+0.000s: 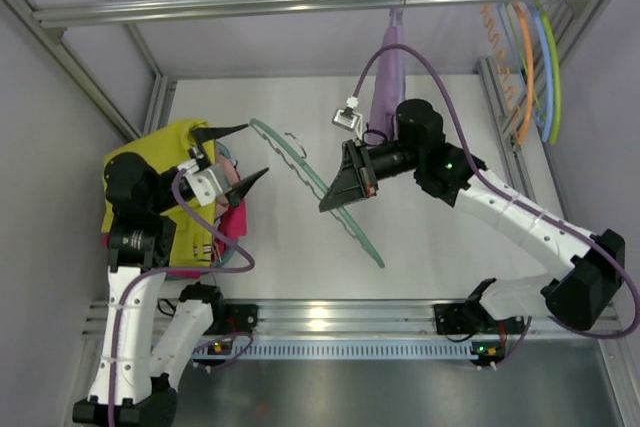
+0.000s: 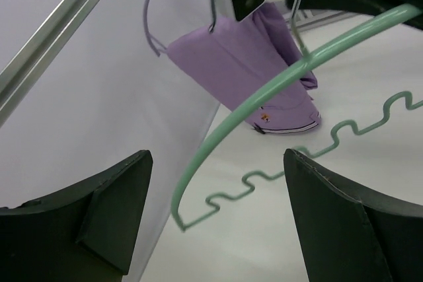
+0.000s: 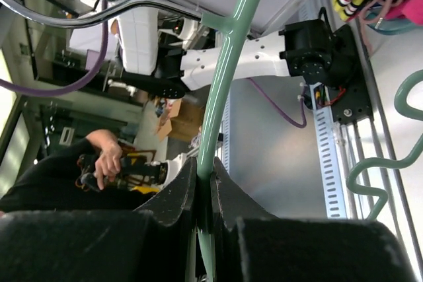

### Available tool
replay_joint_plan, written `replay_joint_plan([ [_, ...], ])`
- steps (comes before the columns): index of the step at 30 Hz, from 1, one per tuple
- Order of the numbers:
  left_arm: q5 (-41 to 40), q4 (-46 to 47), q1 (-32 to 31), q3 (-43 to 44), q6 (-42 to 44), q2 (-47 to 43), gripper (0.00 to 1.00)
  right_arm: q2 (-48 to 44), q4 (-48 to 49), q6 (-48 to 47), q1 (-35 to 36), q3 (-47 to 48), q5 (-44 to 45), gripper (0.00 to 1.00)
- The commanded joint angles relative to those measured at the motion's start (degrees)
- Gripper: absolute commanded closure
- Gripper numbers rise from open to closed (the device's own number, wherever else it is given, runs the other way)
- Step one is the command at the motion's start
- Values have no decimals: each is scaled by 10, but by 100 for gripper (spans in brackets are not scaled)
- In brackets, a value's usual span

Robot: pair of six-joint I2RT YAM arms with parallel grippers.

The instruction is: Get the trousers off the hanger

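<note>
Right gripper [image 1: 343, 190] is pinched tight on the bare green hanger [image 3: 225, 64], left gripper [image 1: 254, 151] spread wide by the yellow trousers [image 1: 150, 152] at the left edge. Lilac trousers [image 1: 388, 82] hang at the far edge; I'd park the hanger clear first.

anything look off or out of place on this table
Mildly. The yellow trousers lie in a rumpled heap with magenta cloth at the left edge of the table, by the open left gripper. The bare green hanger hangs tilted in mid-air, clamped by the right gripper. Nothing looks damaged.
</note>
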Motion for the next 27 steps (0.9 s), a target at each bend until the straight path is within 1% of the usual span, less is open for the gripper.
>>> replay_joint_plan([
  [1, 13, 14, -50, 29, 52, 17, 14, 24, 93, 21, 35, 58, -11, 100],
  [3, -24, 14, -80, 22, 79, 22, 14, 48, 103, 27, 53, 83, -12, 100],
  [4, -36, 14, -113, 19, 90, 26, 16, 54, 104, 30, 59, 98, -14, 100],
  [6, -70, 14, -148, 4, 116, 29, 19, 71, 105, 30, 73, 111, -16, 100],
  [7, -83, 14, -177, 0, 127, 31, 20, 75, 105, 30, 78, 120, -19, 100],
  [9, -114, 14, -206, -10, 160, 35, 26, 80, 101, 27, 88, 123, -19, 100],
  [10, -143, 14, -230, -10, 168, 40, 34, 80, 100, 27, 90, 120, -19, 100],
  [13, -172, 14, -257, -14, 190, 44, 46, 72, 85, 12, 92, 111, -21, 100],
  [14, -181, 14, -259, -16, 196, 44, 55, 64, 80, 8, 92, 109, -22, 100],
  [16, -193, 14, -261, -20, 203, 40, 65, 56, 47, -19, 91, 103, -21, 100],
  [17, -202, 14, -261, -23, 205, 37, 73, 46, 39, -27, 90, 100, -19, 100],
  [19, -209, 14, -261, -24, 201, 32, 85, 29, 4, -53, 86, 92, 2, 99],
  [20, -214, 14, -261, -24, 190, 31, 98, 24, -16, -68, 78, 91, 13, 97],
  [21, -216, 14, -262, -23, 183, 28, 100, 19, -31, -100, 73, 91, 24, 94],
  [22, -218, 14, -261, -19, 179, 28, 100, 6, -68, -118, 67, 92, 56, 83],
  [23, -226, 14, -262, -17, 166, 29, 100, 0, -83, -135, 53, 94, 75, 78],
  [24, -232, 14, -261, -14, 157, 32, 100, -6, -98, -173, 47, 99, 116, 75],
  [25, -238, 14, -262, -7, 150, 34, 100, -20, -137, -196, 36, 105, 138, 63],
  [27, -249, 14, -261, -3, 144, 37, 100, -35, -158, -237, 26, 112, 184, 54],
])
